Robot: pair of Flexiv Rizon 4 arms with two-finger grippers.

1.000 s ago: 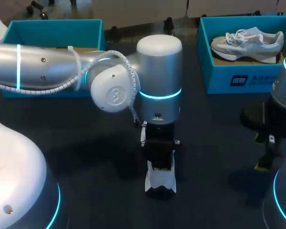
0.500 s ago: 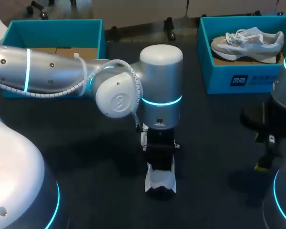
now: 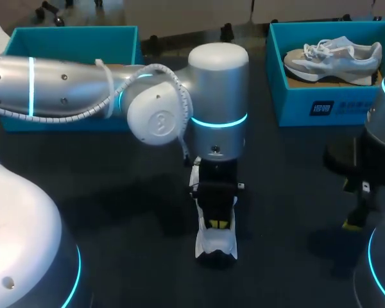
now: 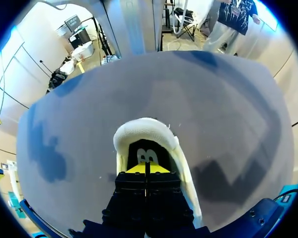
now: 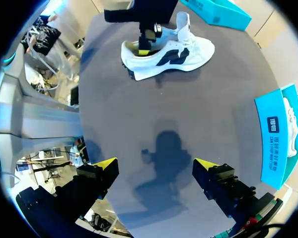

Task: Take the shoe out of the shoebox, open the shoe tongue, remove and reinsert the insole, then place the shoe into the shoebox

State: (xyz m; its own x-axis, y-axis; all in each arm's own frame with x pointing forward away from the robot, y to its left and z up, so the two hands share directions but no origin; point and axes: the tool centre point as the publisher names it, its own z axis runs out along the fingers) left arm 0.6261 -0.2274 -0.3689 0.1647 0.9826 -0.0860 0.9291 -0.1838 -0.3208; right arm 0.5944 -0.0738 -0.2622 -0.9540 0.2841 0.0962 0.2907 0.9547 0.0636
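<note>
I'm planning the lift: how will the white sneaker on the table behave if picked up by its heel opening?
Probably light: the white fabric sneaker with dark side marks looks slim and low-cut. Its padded heel rim around the left pincer would likely flex, letting the toe droop. Upright on its flat sole, it should slide rather than roll.

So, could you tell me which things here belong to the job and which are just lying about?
Job: white shoe; left gripper, shut over its heel opening; left box, probably its shoebox.
Lying about: right box; grey shoe in it; right gripper, open, idle.
</note>
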